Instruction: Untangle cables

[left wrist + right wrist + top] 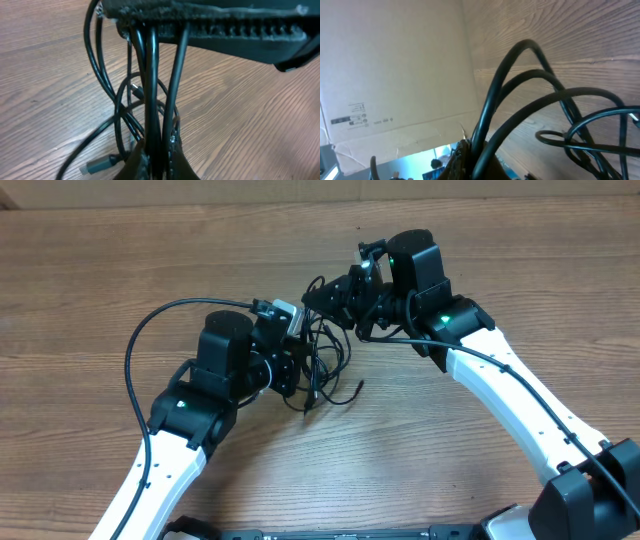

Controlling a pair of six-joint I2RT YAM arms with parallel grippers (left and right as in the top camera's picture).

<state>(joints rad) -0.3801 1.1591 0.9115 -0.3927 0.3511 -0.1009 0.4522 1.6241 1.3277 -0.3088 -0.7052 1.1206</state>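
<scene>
Cables (325, 365), thin and black, are hanging as one tangled bundle above the middle of the wooden table (90, 270), well apart from its far edge, with both arms converging on them. The left gripper (297, 345) is reaching in from the near-left side and the right gripper (328, 298) from the far-right side, so that the bundle is hanging between and partly beneath the two. In the left wrist view, the left gripper (156, 152) is pinching shut on several strands of the cables (151, 75); these strands are running taut and nearly straight away from its fingers (135, 162) toward the dark, ridged underside of the right gripper (225, 25). Below these strands, slack loops are hanging above the table (45, 75), and a grey plug end (97, 164) is hanging in the air beside the left fingers. In the right wrist view, the right gripper (470, 152) is closed on a cluster of cables (520, 75), which are arching up out of its jaws and curving down toward the table (570, 30). A cardboard box (395, 75) is filling the left part of that view. In the overhead view, one loose cable end with a small plug (357, 388) is trailing out of the bundle toward the table's near-right side.
</scene>
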